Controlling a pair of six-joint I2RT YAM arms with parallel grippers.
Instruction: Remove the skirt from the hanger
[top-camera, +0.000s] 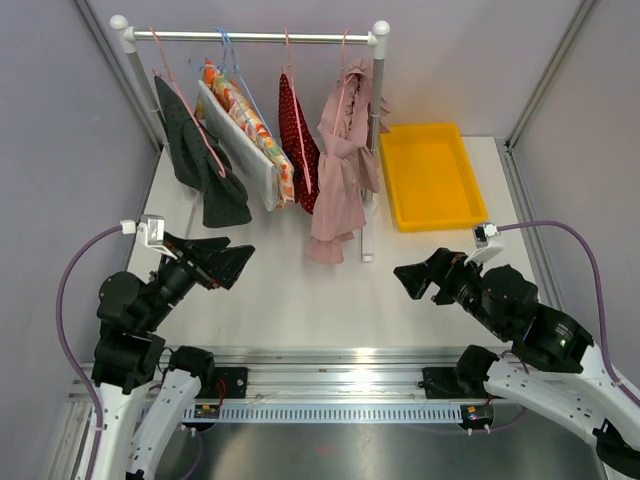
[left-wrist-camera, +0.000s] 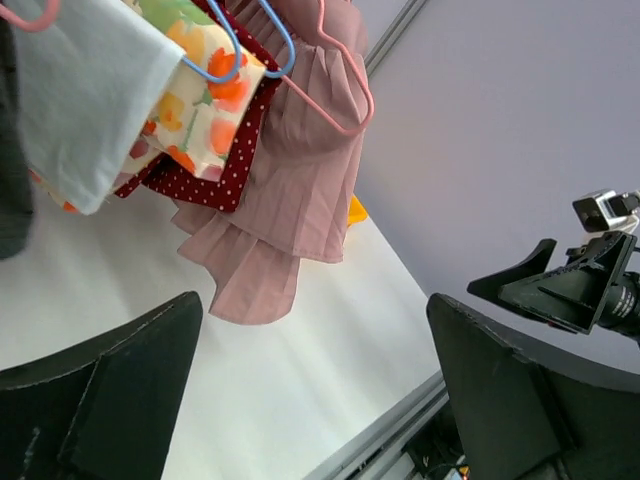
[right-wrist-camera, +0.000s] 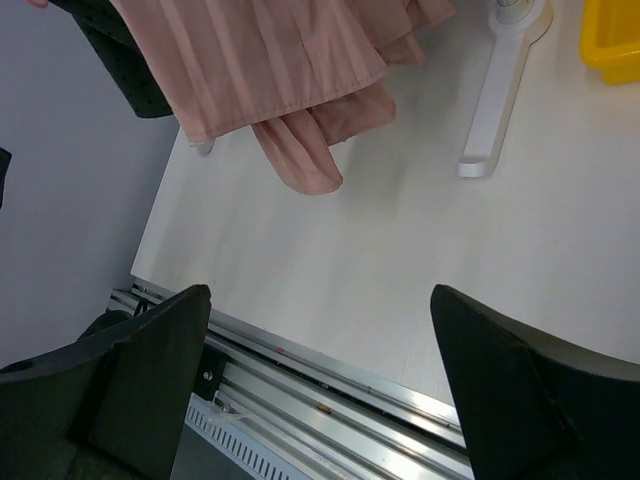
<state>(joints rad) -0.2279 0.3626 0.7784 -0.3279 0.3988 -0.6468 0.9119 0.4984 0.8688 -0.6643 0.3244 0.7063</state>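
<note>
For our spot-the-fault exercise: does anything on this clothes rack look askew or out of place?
Nothing is damaged or spilled. The pink pleated skirt hangs bunched and lopsided, one corner drooping well below the rest of the hem.

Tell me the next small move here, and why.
Probably ease the right claw forward toward the low hem of the pink pleated skirt. The right claw and the left claw are both open and touch nothing, the skirt hangs on its pink wire hanger, and its hem shows ahead in the right wrist view.
</note>
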